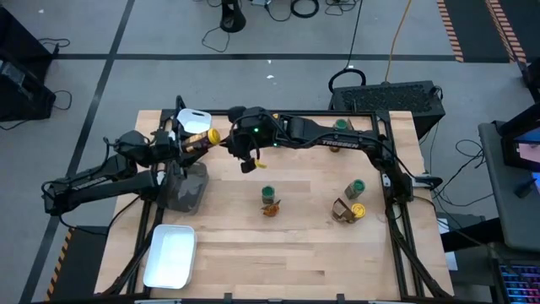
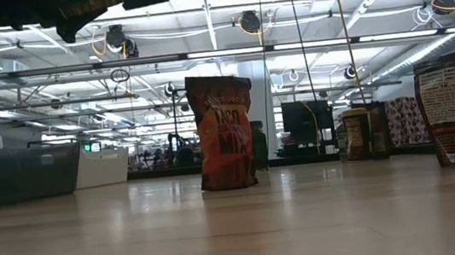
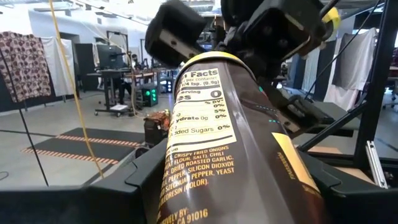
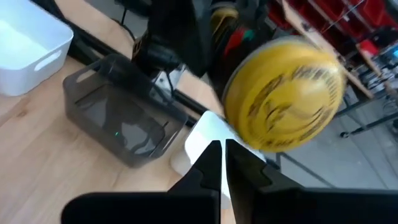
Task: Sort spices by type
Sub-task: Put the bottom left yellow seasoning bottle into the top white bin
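Left wrist view, fingers holding yellow-lidded jar (image 3: 217, 143), right wrist view, own fingers (image 4: 219, 163) closed empty

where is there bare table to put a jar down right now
Free: the wide front strip of table between the white tray and the right-hand frame, and the patch between the green-lid jar with packet and the jar cluster. Crowded: the back left corner, around the grey tray, the left end effector's yellow-lid jar, and the right end effector.
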Controlling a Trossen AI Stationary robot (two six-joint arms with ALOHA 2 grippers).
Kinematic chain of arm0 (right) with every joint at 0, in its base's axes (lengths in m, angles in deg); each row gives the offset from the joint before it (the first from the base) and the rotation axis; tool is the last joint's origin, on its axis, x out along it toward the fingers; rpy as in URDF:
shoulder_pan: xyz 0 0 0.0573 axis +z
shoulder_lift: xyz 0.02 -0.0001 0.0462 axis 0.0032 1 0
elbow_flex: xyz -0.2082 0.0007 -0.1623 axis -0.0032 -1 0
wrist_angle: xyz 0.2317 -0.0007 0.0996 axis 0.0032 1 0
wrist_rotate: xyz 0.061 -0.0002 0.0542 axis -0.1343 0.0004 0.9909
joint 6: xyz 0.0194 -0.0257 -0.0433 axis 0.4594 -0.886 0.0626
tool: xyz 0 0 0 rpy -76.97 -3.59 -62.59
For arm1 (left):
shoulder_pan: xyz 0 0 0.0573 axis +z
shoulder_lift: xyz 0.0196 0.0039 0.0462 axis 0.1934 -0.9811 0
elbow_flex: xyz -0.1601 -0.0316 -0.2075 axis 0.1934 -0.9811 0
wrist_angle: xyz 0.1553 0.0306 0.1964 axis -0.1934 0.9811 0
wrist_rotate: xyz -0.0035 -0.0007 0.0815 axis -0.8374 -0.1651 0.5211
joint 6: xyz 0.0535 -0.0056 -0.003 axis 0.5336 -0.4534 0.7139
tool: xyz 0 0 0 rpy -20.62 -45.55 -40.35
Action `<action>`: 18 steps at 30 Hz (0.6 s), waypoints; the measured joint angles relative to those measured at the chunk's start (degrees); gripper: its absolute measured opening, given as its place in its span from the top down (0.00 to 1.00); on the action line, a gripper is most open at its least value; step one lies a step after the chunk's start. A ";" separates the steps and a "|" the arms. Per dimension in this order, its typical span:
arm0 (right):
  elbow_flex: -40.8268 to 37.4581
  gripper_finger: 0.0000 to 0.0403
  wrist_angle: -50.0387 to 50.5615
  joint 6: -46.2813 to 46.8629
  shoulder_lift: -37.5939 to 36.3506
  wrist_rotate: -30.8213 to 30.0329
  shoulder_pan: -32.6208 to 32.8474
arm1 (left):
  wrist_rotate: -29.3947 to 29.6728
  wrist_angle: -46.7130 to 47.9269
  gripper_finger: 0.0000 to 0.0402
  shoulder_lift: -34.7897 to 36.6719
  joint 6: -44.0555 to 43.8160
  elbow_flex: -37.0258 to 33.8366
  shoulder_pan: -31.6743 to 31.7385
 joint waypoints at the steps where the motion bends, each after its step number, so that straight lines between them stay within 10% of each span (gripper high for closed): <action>1: 0.02 1.00 -0.29 -0.29 0.00 0.00 0.00 | 0.00 0.13 0.42 0.00 0.00 0.00 0.00; 18: 0.02 1.00 -4.82 -1.08 0.02 0.15 0.00 | 0.02 3.06 0.42 -1.20 0.02 0.00 -0.02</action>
